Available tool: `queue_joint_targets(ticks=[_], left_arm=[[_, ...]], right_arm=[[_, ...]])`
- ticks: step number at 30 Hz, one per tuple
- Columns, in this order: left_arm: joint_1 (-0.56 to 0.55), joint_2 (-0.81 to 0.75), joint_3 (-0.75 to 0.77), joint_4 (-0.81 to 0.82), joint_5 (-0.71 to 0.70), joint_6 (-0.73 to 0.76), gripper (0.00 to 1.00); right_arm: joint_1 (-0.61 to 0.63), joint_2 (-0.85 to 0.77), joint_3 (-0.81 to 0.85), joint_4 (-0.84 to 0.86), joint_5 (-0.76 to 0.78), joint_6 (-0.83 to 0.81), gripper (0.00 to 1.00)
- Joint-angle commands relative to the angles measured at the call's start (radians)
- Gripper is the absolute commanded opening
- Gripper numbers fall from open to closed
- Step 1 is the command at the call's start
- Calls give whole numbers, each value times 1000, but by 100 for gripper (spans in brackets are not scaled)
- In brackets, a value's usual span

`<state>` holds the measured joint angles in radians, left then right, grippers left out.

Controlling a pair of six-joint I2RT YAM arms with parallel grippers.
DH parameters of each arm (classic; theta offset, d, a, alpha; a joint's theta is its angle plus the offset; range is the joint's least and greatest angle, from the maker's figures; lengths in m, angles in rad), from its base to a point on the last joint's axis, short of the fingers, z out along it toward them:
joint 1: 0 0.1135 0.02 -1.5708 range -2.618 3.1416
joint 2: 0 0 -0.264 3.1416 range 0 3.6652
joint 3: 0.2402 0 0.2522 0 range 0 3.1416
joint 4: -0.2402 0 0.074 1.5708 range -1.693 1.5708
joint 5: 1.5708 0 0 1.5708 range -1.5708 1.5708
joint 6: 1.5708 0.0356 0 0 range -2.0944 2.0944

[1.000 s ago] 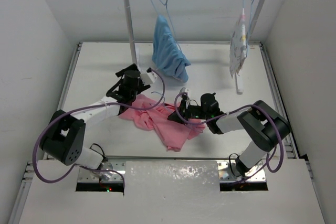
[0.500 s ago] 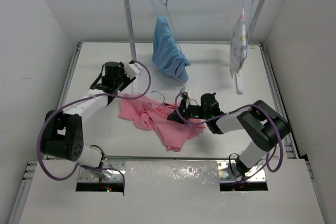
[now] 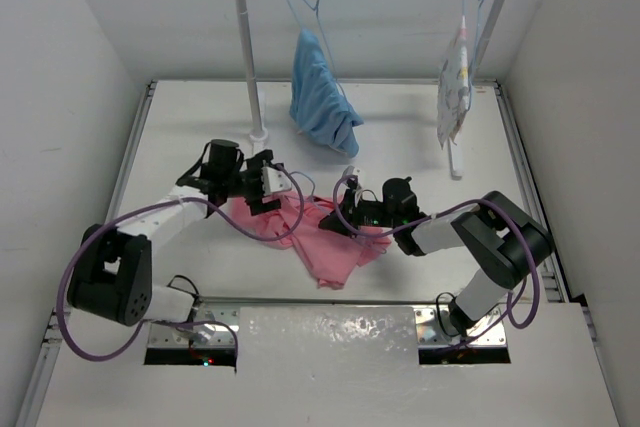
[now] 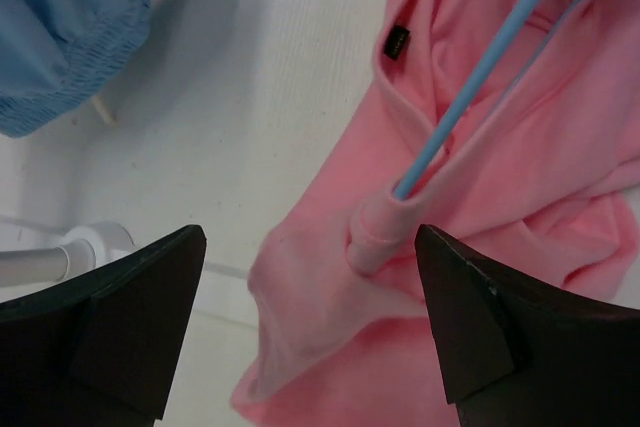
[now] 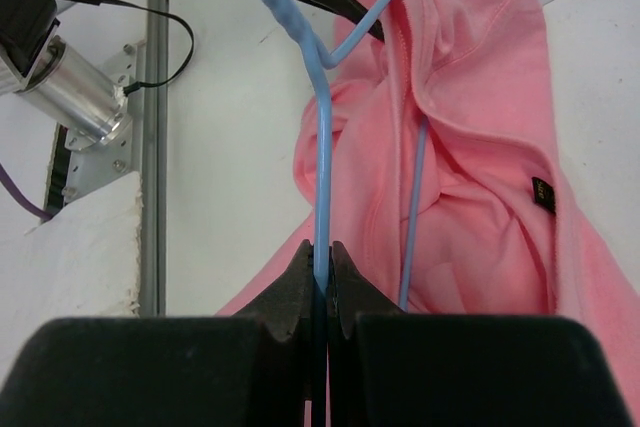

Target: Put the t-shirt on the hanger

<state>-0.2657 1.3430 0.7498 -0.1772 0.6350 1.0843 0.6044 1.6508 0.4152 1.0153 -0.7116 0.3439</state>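
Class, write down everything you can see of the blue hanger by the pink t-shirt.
The hanger is thin light-blue wire with a twisted neck near its top. It is partly threaded inside the t-shirt, and one end pushes into a fold of cloth. The right gripper is shut on one of its wires.

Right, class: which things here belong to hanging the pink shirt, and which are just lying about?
Job: salmon-pink cotton t-shirt; thin light-blue wire hanger; right end effector, shut on the hanger; left end effector, open over the shirt.
Lying about: light-blue garment; white patterned garment; clothes rail with white posts, holding both.
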Motion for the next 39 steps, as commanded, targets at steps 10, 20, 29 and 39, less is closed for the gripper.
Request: queue_joint_targets(ticks=[10, 20, 29, 39], left_arm=[[-23, 162, 66, 35, 90, 66, 35], [-62, -22, 63, -90, 308, 23, 17], [-75, -27, 26, -41, 256, -21, 7], [-73, -133, -95, -21, 23, 141, 0]], right_arm=[[-3, -60, 22, -17, -14, -32, 0], [35, -167, 80, -267, 127, -184, 0], [92, -183, 172, -397, 161, -263, 0], [89, -385, 71, -590, 253, -306, 86]])
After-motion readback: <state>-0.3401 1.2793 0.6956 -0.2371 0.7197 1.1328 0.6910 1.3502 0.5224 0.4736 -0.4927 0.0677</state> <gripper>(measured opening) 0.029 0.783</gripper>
